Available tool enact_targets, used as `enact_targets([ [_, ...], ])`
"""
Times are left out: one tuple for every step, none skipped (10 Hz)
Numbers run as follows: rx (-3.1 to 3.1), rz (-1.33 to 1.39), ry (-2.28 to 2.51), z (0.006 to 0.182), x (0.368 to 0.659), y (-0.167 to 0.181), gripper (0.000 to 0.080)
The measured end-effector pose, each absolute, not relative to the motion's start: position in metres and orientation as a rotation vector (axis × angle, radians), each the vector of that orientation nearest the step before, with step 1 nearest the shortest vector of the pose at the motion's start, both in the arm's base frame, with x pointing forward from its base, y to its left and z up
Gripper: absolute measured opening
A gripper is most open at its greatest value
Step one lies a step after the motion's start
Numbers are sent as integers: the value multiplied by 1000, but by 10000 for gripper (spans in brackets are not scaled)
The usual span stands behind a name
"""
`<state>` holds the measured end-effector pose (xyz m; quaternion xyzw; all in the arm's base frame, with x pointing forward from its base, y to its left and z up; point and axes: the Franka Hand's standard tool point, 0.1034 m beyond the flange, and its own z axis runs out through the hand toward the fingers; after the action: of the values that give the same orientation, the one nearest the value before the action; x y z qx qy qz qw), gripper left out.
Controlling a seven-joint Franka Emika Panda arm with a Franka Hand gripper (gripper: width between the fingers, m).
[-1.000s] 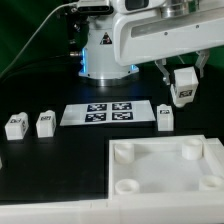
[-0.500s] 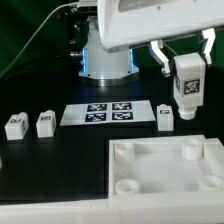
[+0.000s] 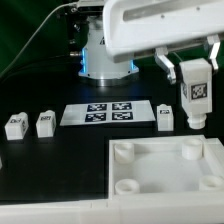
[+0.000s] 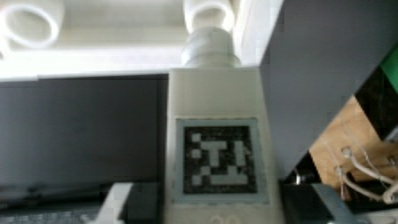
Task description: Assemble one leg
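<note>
Exterior view's left to right: first spare leg (image 3: pixel 14 125), second spare leg (image 3: pixel 44 123) nr table's (image 3: pixel 60 175) edge; marker board (image 3: pixel 107 113) mid-table, third spare leg (image 3: pixel 165 116) beside it. Claw (image 3: pixel 198 75) clenched on the leg (image 3: pixel 197 97), upright above panel's (image 3: pixel 150 172) far corner at exterior view's right.

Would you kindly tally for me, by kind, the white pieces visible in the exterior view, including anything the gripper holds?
Legs: 4, namely the held leg in the gripper and three loose legs on the table
Large white panel: 1
Marker board: 1
Piece cut off at the left edge: 1
Total: 7
</note>
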<state>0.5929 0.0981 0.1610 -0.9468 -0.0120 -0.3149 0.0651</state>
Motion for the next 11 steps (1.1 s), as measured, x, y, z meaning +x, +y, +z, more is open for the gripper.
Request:
enact_targets([
  [-2864,-943,-31,151,593,102,292],
  [-2877,-924,-37,148,603,106,292],
  [-2883,-927,-41,149,615,104,292],
  [-2882,-934,-34,147,624,103,292],
  [-2882,-927,-31,140,627,104,292],
  [-2880,-937,-29,132,628,105,292],
  [-2885,-921,-28,120,626,106,292],
  [-2887,-910,-30,114,626,109,292],
  [-2890,-901,-33,109,625,110,292],
  [-2892,-896,-32,105,623,110,292],
  [-2893,-895,-31,103,623,109,292],
])
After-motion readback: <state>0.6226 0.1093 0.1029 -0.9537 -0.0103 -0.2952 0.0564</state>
